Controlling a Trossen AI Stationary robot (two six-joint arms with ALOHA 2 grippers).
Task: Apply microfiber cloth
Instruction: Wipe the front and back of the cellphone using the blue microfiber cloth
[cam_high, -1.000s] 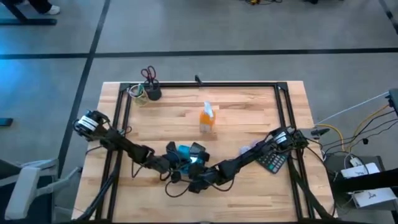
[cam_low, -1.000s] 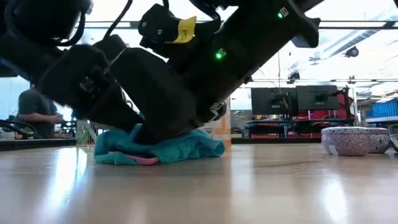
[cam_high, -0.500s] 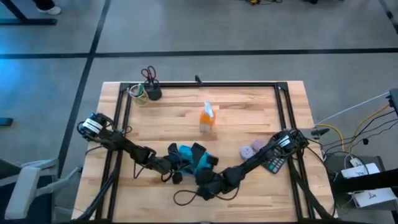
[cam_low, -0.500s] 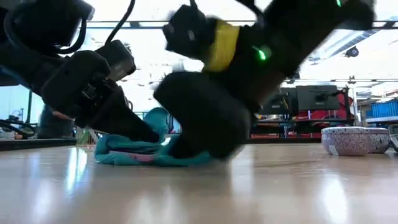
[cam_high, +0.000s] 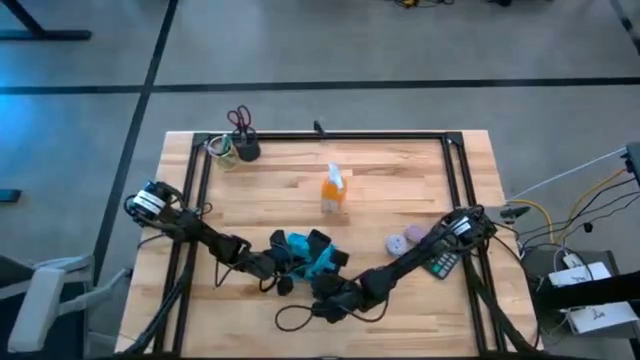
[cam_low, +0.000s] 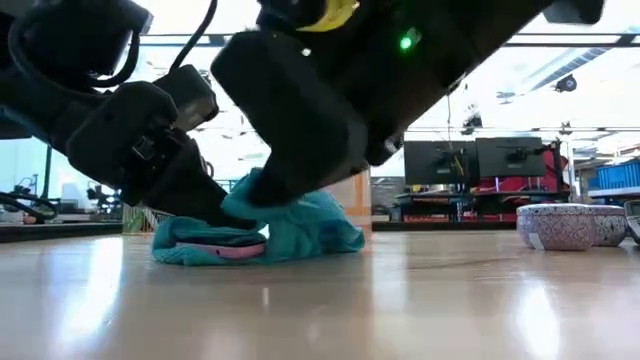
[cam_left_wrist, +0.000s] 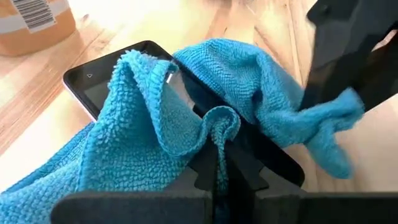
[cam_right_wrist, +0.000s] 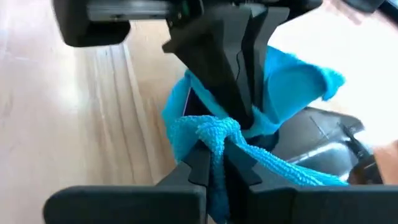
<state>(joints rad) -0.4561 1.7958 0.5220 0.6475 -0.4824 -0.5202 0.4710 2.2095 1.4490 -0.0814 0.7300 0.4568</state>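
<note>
Pinching microfiber cloth (cam_left_wrist: 186, 118), both arms low

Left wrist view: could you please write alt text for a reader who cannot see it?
The left tool pinches a fold of the turquoise microfiber cloth, which is draped over a black phone on the wooden table.

Bright backlight at twelve o'clock silhouettes the arms in the low view; glare streaks the table (cam_low: 420, 310); wrist foregrounds blur.

Lab — monitors (cam_low: 470, 158), framed workbench (cam_high: 400, 180)
</note>
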